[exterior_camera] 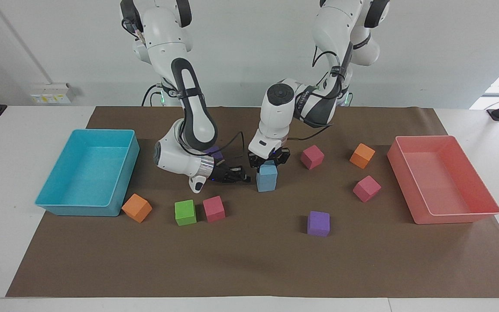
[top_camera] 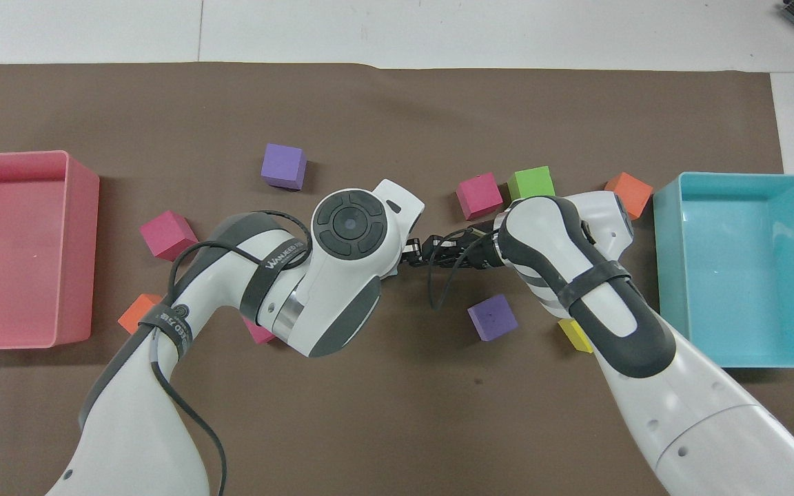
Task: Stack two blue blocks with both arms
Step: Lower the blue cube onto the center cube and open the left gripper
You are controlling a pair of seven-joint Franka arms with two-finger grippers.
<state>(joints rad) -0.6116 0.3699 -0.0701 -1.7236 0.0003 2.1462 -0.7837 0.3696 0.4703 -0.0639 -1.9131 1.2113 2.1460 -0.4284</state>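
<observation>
Two light blue blocks stand stacked at the middle of the brown mat, the upper blue block [exterior_camera: 267, 170] on the lower blue block [exterior_camera: 266, 185]. My left gripper [exterior_camera: 268, 161] comes straight down on the stack and is shut on the upper block, one finger on each side of its top. My right gripper [exterior_camera: 244, 177] lies low over the mat beside the stack, toward the right arm's end, shut with nothing in it. In the overhead view the left arm's wrist hides the stack, and the right gripper [top_camera: 431, 251] reaches in next to it.
A turquoise tray [exterior_camera: 121, 190] sits at the right arm's end and a pink tray [exterior_camera: 422, 208] at the left arm's end. Loose cubes lie around: orange [exterior_camera: 137, 208], green [exterior_camera: 185, 212], pink [exterior_camera: 213, 208], purple [exterior_camera: 318, 223], pink [exterior_camera: 366, 188], orange [exterior_camera: 362, 155], pink [exterior_camera: 312, 157], yellow [top_camera: 574, 334], purple.
</observation>
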